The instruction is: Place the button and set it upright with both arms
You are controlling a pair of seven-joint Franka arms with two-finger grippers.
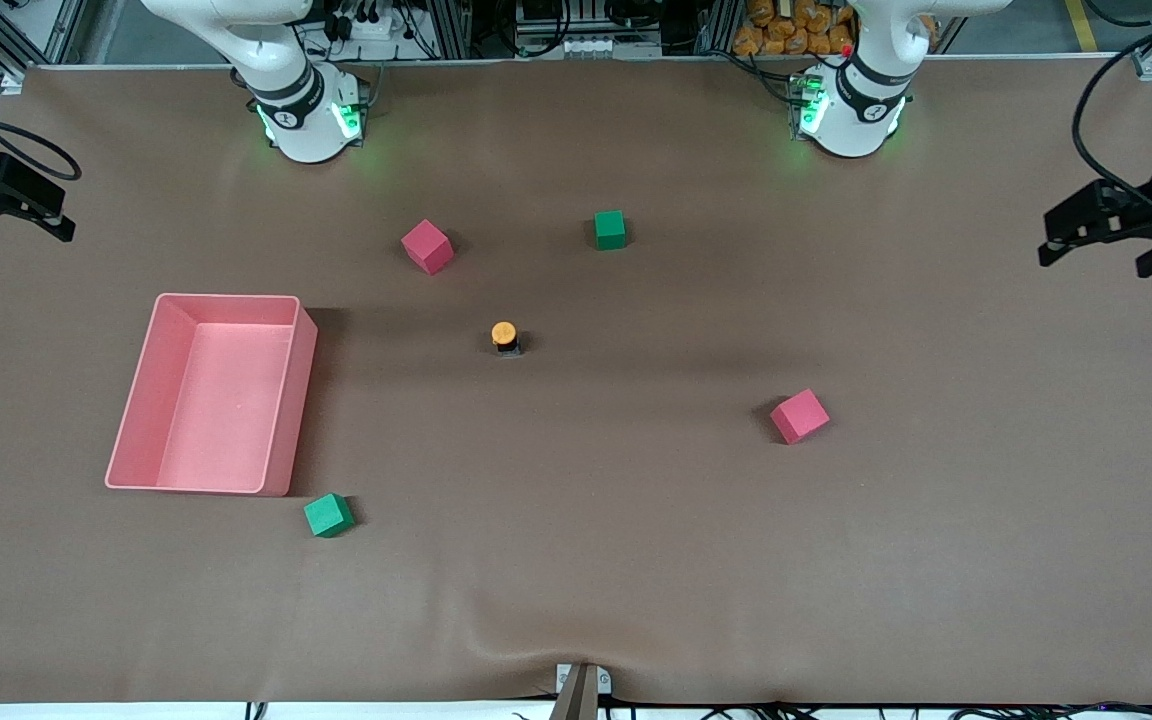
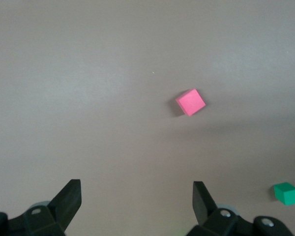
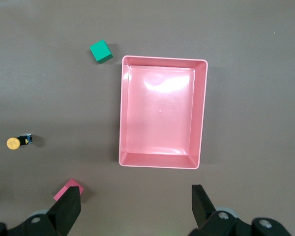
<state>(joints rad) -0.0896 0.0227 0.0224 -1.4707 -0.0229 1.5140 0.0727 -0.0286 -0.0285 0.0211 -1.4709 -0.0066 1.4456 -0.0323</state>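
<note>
Button [image 1: 505, 337] upright mid-table, both claws raised, agape, no legible writing.

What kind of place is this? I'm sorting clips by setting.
Likely a robotics lab: a brown-covered table, aluminium framing and cables near the arms' bases, with a button and pink bin laid out.

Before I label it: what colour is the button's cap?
Orange, on the button; clearest in the front view.

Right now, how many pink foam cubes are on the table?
2. One pink foam cube lies toward the robots' bases, farther from the front camera than the orange-capped button; the other lies nearer, toward the left arm's end.
</note>
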